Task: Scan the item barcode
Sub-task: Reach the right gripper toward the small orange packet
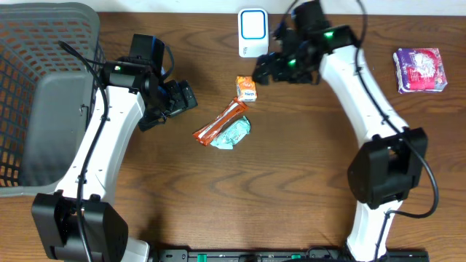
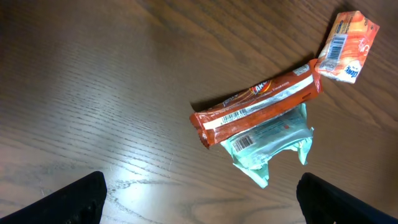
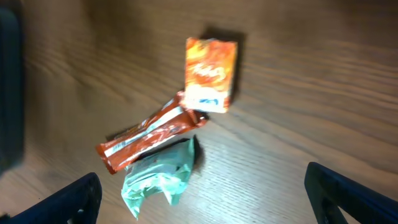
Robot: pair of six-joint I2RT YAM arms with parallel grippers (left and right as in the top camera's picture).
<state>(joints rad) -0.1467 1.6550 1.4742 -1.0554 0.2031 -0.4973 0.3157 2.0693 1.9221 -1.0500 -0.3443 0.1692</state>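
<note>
On the brown wooden table [image 1: 291,182], three items lie close together near the middle. A long orange-red foil-wrapped bar [image 1: 220,123] lies slantwise, one end toward 1 o'clock, the other toward 7 o'clock. A crumpled mint-green plastic packet [image 1: 233,135] is tucked against its 5 o'clock side, touching it. A small orange cardboard carton [image 1: 247,89] sits just off the bar's 1 o'clock end, and from above it is hard to tell whether the two touch. In the left wrist view the bar's white barcode strip [image 2: 233,117] faces up.

A white rounded scanner with a blue outline [image 1: 252,32] stands at 12 o'clock from the carton, near the table's far edge.

The left gripper [image 1: 178,98] hovers at 9 o'clock from the bar, apart from it. Its dark fingers [image 2: 74,199] are spread wide and hold nothing. The right gripper [image 1: 266,69] hangs at 1 o'clock from the carton, to the right of the gap between carton and scanner. Its fingers [image 3: 68,199] are also spread wide, with bare wood between them, and it grips nothing.

A grey mesh plastic basket [image 1: 44,44] fills the table's 10 o'clock corner, and a purple-pink wrapped pack [image 1: 420,70] lies alone toward 2 o'clock
</note>
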